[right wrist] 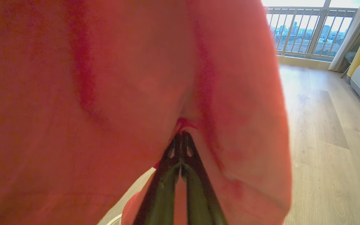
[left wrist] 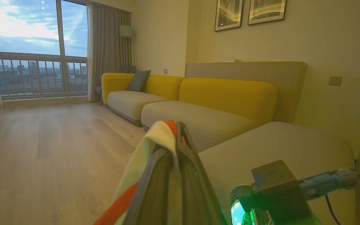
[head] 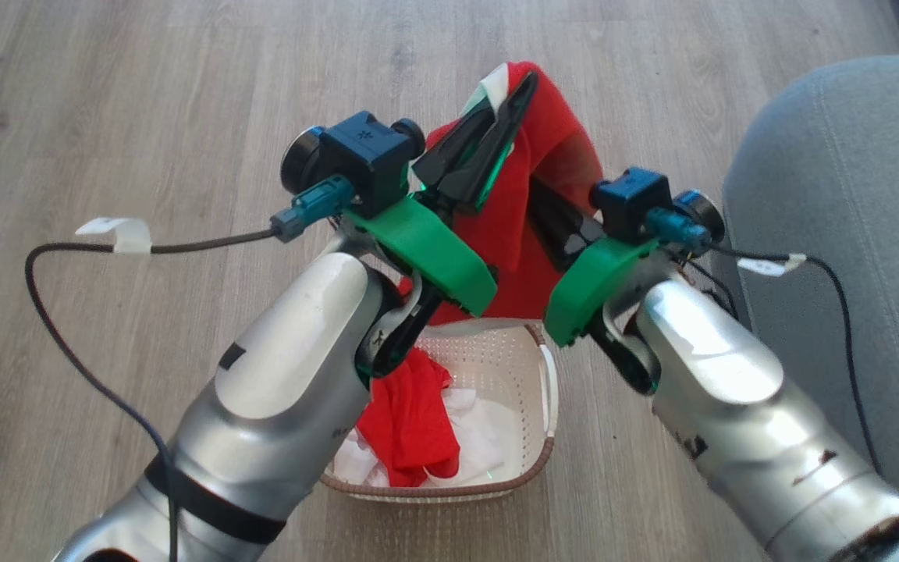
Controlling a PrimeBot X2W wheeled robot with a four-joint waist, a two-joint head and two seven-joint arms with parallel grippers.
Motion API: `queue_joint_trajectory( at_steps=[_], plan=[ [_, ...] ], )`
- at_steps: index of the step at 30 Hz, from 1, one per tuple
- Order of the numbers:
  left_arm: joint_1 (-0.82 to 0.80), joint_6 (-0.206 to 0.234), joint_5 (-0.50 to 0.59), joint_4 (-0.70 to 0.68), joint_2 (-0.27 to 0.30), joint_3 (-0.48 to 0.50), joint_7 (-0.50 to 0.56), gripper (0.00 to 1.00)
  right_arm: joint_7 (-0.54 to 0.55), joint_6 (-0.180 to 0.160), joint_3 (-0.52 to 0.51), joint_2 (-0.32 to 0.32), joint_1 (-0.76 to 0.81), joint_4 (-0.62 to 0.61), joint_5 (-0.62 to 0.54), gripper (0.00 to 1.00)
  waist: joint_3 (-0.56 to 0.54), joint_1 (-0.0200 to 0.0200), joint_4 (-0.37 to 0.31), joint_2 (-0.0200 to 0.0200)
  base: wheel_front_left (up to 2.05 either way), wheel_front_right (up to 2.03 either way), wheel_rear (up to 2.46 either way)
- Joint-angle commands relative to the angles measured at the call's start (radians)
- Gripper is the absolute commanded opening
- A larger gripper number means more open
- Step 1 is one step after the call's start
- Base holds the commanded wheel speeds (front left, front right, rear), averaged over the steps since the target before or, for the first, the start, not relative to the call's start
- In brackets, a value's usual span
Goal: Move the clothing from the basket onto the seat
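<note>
I hold a red garment with a white band in the air above the basket. My left gripper is shut on its white-banded top edge, which the left wrist view shows as a pale fold over the fingers. My right gripper is shut on the red cloth lower down, its tips buried in a pinched fold. More red and white clothing lies in the cream basket, partly hidden by my left forearm. The grey seat is at the right, apart from the basket.
Wood floor surrounds the basket. Black cables hang from both wrists. In the left wrist view the seat cushion lies ahead on the right, a yellow-backed sofa runs along the wall, and a window is far left.
</note>
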Motion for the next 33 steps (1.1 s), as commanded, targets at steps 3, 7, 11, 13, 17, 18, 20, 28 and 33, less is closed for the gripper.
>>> queue_joint_trajectory(
  at_steps=[3,7,11,13,17,18,20,28,33],
  plan=[
    [-0.014,0.006,-0.002,-0.002,0.014,0.051,-0.01,0.0,-0.006,0.0,-0.012,0.02,0.039,-0.07,-0.016,0.0,0.004,0.0,-0.015,0.0,0.0,0.0,0.0],
    [-0.009,0.003,0.003,0.01,0.014,0.062,-0.01,0.0,-0.006,0.0,-0.021,0.019,0.073,-0.111,-0.028,0.0,0.007,0.0,-0.028,0.0,0.0,0.0,0.0],
    [-0.004,-0.001,0.005,0.029,0.014,0.069,-0.01,0.0,-0.006,0.0,-0.028,0.016,0.105,-0.145,-0.029,0.0,0.008,0.0,-0.039,0.0,0.0,0.0,0.0],
    [-0.001,-0.003,0.007,0.039,0.014,0.074,-0.01,0.0,-0.006,0.0,-0.028,0.011,0.119,-0.161,-0.028,0.0,0.009,0.0,-0.044,0.0,0.0,0.0,0.0],
    [0.001,-0.006,0.012,0.049,0.014,0.083,-0.01,0.0,-0.006,0.0,-0.032,-0.002,0.141,-0.186,-0.023,0.0,0.012,0.0,-0.052,0.0,0.0,0.0,0.0],
    [0.001,-0.006,0.013,0.051,0.014,0.085,-0.01,0.0,-0.006,0.0,-0.033,-0.005,0.146,-0.19,-0.023,0.0,0.012,0.0,-0.053,0.0,0.0,0.0,0.0],
    [0.001,-0.008,0.014,0.053,0.014,0.088,-0.01,0.0,-0.006,0.0,-0.034,-0.01,0.154,-0.194,-0.023,0.0,0.013,0.0,-0.055,0.0,0.0,0.0,0.0],
    [0.004,-0.01,0.019,0.06,0.014,0.098,-0.01,0.0,-0.006,0.0,-0.078,-0.031,0.202,-0.207,-0.014,1.0,0.014,0.0,-0.059,0.0,0.0,0.0,0.0],
    [0.01,-0.012,0.022,0.066,0.014,0.105,-0.01,0.0,-0.006,0.0,-0.129,-0.042,0.224,-0.228,-0.029,1.0,0.012,0.0,-0.065,0.0,0.0,0.0,0.0]
  ],
)
